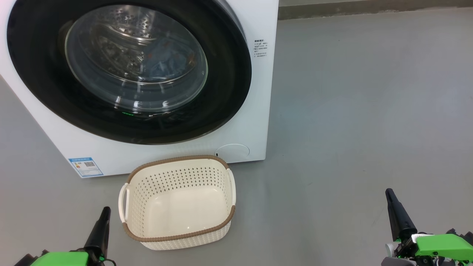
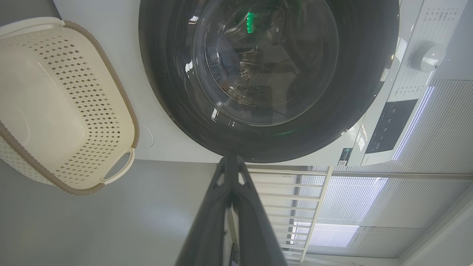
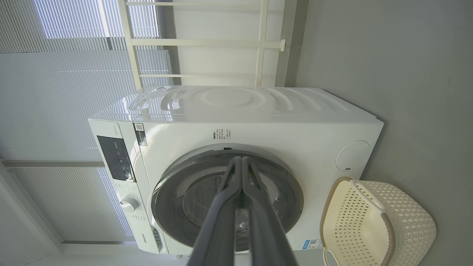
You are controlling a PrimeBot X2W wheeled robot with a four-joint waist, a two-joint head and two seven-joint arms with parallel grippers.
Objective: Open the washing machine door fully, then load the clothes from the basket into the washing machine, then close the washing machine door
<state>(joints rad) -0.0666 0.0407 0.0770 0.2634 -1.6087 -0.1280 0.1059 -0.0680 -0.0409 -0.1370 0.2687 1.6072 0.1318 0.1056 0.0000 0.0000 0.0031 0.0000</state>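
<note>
Washing machine door (image 1: pixel 129 66) sits closed on the washing machine (image 1: pixel 255 111), glossy black round clear glass; through it the head view catches the clothes (image 1: pixel 166 61), light blue. Right wrist view adds the control panel (image 3: pixel 114 157). Basket (image 1: pixel 184 177) stands empty just before the machine. Left gripper (image 1: pixel 106 211) and right gripper (image 1: pixel 389 193): fingers pressed together, holding nothing

Cream basket (image 1: pixel 177 179), black door (image 1: pixel 37 77), seemingly blue clothes (image 1: pixel 166 61)
</note>
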